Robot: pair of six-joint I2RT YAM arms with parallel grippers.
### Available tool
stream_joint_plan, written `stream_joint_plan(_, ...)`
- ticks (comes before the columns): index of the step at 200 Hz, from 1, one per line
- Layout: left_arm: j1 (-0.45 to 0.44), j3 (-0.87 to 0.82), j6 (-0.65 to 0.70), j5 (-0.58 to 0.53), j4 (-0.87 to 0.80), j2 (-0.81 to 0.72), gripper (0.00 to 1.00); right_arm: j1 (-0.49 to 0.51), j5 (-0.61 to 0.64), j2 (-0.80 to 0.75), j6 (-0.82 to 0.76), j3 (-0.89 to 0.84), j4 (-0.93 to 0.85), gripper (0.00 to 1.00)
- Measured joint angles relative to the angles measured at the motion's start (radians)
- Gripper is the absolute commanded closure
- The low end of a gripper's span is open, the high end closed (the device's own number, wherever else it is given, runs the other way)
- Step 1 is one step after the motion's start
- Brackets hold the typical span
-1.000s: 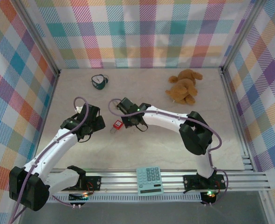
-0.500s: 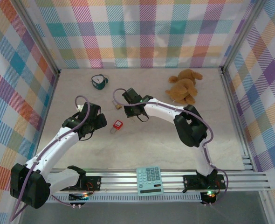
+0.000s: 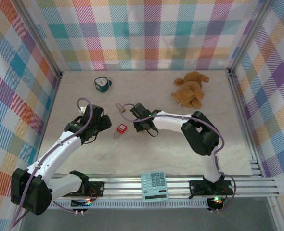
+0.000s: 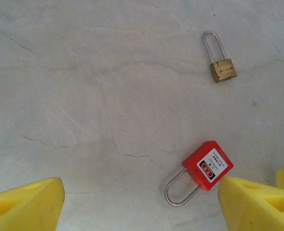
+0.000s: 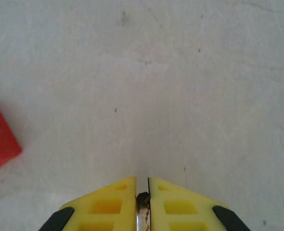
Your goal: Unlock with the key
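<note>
Left end effector spread wide, right end effector pinched closed.

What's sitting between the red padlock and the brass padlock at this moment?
Nothing. The left wrist view shows only bare tabletop between the red padlock and the brass padlock, which lie apart.

Larger padlock on table, smaller padlock behind it, the key to its right, stuffed bear far behind-right, calculator in front-right.
</note>
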Motion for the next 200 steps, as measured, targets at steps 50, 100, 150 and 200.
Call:
stream_joint_plan(50,0.000,-0.013,0.000,0.000,0.025,-0.018,0.17,0.090,0.025,-0.107,0.000,-0.111,0.080,0.80)
stream_joint_plan(100,0.000,-0.027,0.000,0.004,0.024,-0.039,0.16,0.177,-0.136,-0.169,-0.037,-0.234,0.112,0.52)
stream_joint_plan(150,0.000,-0.027,-0.001,0.012,0.032,-0.047,0.16,0.148,-0.097,-0.329,0.021,-0.249,0.008,0.57)
stream_joint_plan(200,0.000,-0.047,-0.009,0.019,0.047,-0.047,0.16,0.102,-0.083,-0.295,0.096,-0.206,-0.047,0.67)
